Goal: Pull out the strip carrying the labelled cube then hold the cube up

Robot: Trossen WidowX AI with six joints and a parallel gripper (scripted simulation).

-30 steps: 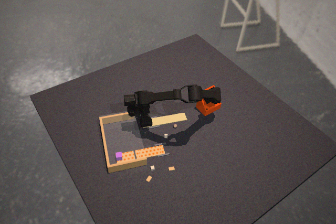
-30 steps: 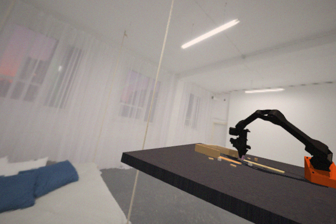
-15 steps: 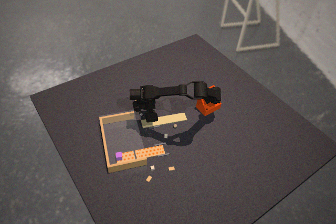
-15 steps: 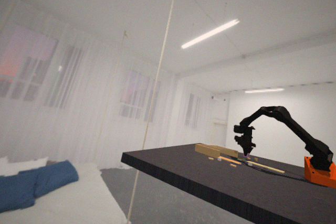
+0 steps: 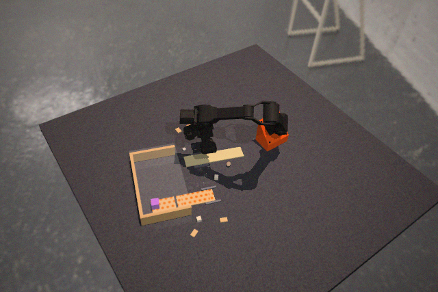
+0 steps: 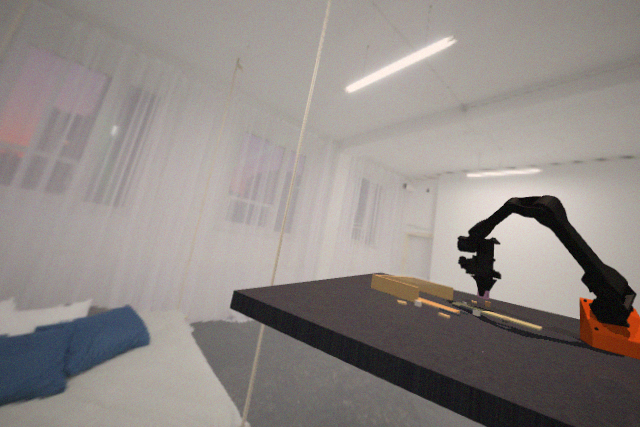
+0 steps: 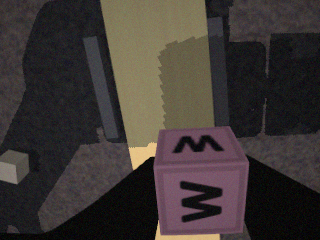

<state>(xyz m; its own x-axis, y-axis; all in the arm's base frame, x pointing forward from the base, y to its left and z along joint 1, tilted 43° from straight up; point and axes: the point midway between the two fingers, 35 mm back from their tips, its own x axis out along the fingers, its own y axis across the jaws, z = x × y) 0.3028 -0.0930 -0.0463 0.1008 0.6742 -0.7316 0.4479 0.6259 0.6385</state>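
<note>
My gripper (image 6: pixel 483 294) (image 7: pixel 196 164) is shut on the pink cube (image 7: pixel 200 197) (image 6: pixel 483 295), marked with a black W, and holds it above the plain yellow strip. The cube is hidden in the top view. The plain yellow strip (image 5: pixel 228 154) (image 6: pixel 516 321) (image 7: pixel 135 60) is in one piece and lies outside the tray's open side. The orange-spotted strip (image 5: pixel 196 197) (image 6: pixel 439 306) is in two pieces, with a dark gap between them. A purple cube (image 5: pixel 155 203) sits at its far end inside the tray; no label is readable on it.
The wooden tray (image 5: pixel 134 182) (image 6: pixel 395 286) has low walls and one open side. Grey rails (image 7: pixel 102 87) (image 5: pixel 209 188) flank both strips. Small loose pieces lie about, among them a pale cube (image 5: pixel 215 177), a round piece (image 5: pixel 228 163) and a flat block (image 5: pixel 223 219).
</note>
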